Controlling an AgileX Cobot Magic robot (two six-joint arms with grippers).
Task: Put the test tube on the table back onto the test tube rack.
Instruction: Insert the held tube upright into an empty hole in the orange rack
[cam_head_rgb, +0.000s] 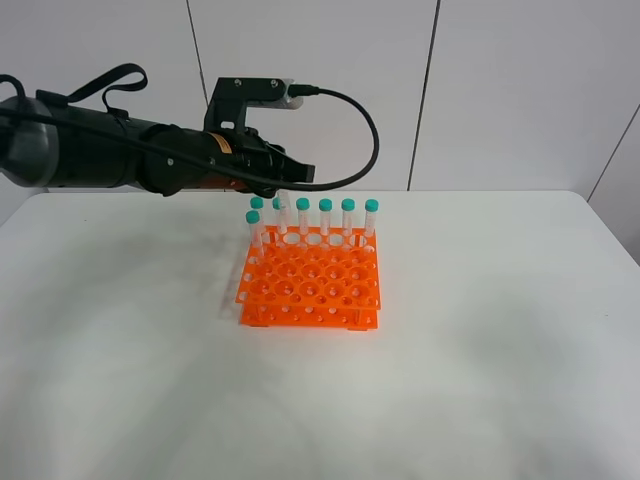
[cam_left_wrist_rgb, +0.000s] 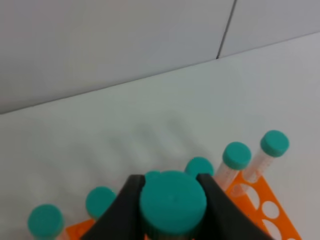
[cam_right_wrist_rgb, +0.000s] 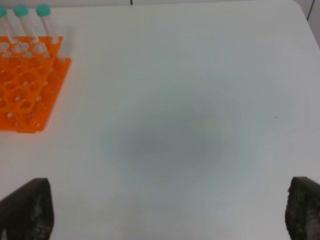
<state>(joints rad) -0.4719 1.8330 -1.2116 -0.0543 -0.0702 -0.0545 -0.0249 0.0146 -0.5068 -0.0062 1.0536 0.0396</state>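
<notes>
The orange test tube rack (cam_head_rgb: 310, 285) stands mid-table on the white table (cam_head_rgb: 480, 350). Several teal-capped tubes (cam_head_rgb: 348, 220) stand in its back row, and one stands at the left of the second row. My left gripper (cam_head_rgb: 286, 186) hangs over the back row, left of centre. In the left wrist view it (cam_left_wrist_rgb: 172, 200) is shut on the teal cap of a test tube (cam_left_wrist_rgb: 172, 207), held upright among the standing tubes (cam_left_wrist_rgb: 236, 156). My right gripper (cam_right_wrist_rgb: 165, 210) is open wide and empty over bare table, to the right of the rack (cam_right_wrist_rgb: 25, 95).
The left arm (cam_head_rgb: 100, 150) and its cable reach in from the left above the table's back edge. A white panelled wall stands behind the table. The right arm does not show in the exterior view.
</notes>
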